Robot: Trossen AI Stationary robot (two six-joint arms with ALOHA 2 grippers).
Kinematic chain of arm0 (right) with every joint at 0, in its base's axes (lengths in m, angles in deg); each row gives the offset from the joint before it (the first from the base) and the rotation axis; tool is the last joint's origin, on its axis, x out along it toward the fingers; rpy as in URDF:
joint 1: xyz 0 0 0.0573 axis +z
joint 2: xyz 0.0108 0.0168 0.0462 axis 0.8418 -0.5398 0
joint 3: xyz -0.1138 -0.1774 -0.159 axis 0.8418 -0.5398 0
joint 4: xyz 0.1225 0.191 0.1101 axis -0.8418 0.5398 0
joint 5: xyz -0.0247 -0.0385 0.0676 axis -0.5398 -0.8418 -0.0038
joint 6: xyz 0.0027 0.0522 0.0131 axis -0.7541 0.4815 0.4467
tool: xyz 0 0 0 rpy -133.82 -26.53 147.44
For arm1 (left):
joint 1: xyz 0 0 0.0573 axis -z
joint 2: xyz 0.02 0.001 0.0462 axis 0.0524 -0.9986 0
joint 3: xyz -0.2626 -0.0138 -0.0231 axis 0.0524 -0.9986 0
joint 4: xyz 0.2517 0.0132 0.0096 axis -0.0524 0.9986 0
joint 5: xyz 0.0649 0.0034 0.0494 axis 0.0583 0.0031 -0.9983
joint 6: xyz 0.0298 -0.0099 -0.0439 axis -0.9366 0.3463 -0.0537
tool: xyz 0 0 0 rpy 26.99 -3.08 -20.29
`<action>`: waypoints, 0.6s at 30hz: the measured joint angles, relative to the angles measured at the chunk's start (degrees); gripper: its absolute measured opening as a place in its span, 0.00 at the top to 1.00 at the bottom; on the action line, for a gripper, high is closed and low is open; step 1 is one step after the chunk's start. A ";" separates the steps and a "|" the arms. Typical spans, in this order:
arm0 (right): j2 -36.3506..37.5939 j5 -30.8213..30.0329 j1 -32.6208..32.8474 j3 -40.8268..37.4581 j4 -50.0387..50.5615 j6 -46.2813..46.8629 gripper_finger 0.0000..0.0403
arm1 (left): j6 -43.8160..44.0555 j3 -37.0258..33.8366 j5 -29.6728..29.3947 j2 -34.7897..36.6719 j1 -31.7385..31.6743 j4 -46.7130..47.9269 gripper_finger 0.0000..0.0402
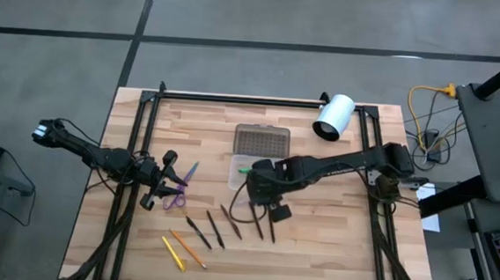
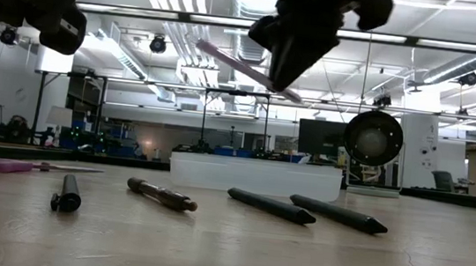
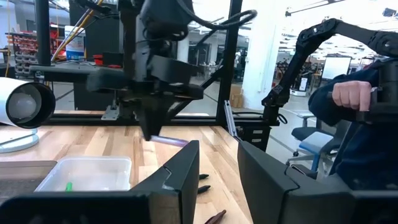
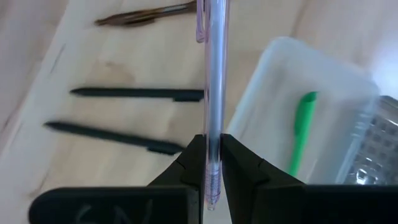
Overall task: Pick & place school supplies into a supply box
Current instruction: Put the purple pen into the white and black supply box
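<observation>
Right gripper [image 4: 212, 163]: fingers clamped on a pinkish pen [image 4: 214, 74], gripping it near one end, the barrel running out straight ahead of the jaws. In the low view the pen [image 2: 245, 69] hangs tilted, well clear of the table, under the gripper [image 2: 294, 41].

Just beside and below the gripper: the supply box [image 4: 323, 106], a clear open tray. A green pen [image 4: 301, 127] lies inside it along the floor. The held pen's far end reaches past the tray's near edge, over bare wood rather than over the tray.

On the gripper's other side, on the table: two black pens [image 4: 134, 93], roughly parallel, and farther out a brown pen [image 4: 146, 15].

Beyond the tray from the gripper: the dotted lid [image 1: 262, 141], lying flat, touching or just beside the tray [image 1: 241, 170]. Farther still, a white cylinder [image 1: 333, 117] on its side near the table's back rail.

Left gripper [image 1: 160, 187]: well apart from the right one, at the table's left side, fingers parted, nothing between them. It sits over the purple-handled scissors [image 1: 179, 188]; it does not touch them.

Near the table's front edge, between the two grippers: yellow/orange pencils [image 1: 180, 252] and further dark pens [image 1: 208, 230].

Left wrist view: a person's hand [image 3: 352, 95] shows beyond the table.
</observation>
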 joint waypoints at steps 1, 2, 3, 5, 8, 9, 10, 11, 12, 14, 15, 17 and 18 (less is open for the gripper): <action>0.00 -0.04 -0.35 0.00 -0.67 0.41 0.93 | 0.01 0.01 -0.01 -0.02 0.00 0.01 0.76; 0.00 -0.04 -0.67 0.00 -1.54 0.82 0.93 | 0.00 0.00 0.00 -0.02 0.01 0.00 0.76; 0.00 -0.17 -0.90 -0.01 -2.35 1.17 0.93 | 0.00 0.01 -0.02 -0.02 0.02 0.00 0.76; 0.00 -1.57 -1.22 -0.19 -3.58 1.93 0.93 | 0.00 0.02 0.00 -0.02 0.00 0.00 0.76; -0.06 -4.73 -1.51 -0.24 -4.72 3.07 0.93 | -0.01 0.00 -0.02 0.00 0.00 0.00 0.76; -0.07 -6.35 -1.52 -0.24 -4.94 3.24 0.93 | 0.00 0.00 -0.02 0.00 0.01 0.01 0.76; -0.07 -7.96 -1.52 -0.24 -5.08 3.26 0.93 | 0.01 0.00 -0.01 0.00 0.01 0.00 0.76; -0.06 -9.25 -1.52 -0.24 -5.09 3.47 0.93 | 0.01 0.02 -0.01 0.00 0.01 0.02 0.76; -0.06 -10.24 -1.52 -0.25 -5.19 3.99 0.93 | 0.00 0.01 0.00 0.00 0.01 0.01 0.76; -0.07 -10.96 -1.52 -0.27 -5.51 4.92 0.93 | 0.00 0.00 0.00 0.00 0.02 0.02 0.76; -0.07 -11.57 -1.52 -0.34 -5.64 5.30 0.93 | 0.01 0.02 0.00 0.00 0.00 0.00 0.76; -0.26 -12.55 -1.50 -0.42 -5.97 6.07 0.93 | 0.00 0.02 -0.01 -0.01 0.02 0.02 0.76; -0.41 -13.13 -1.52 -0.48 -6.05 6.50 0.93 | 0.01 0.02 -0.02 -0.02 0.02 0.00 0.76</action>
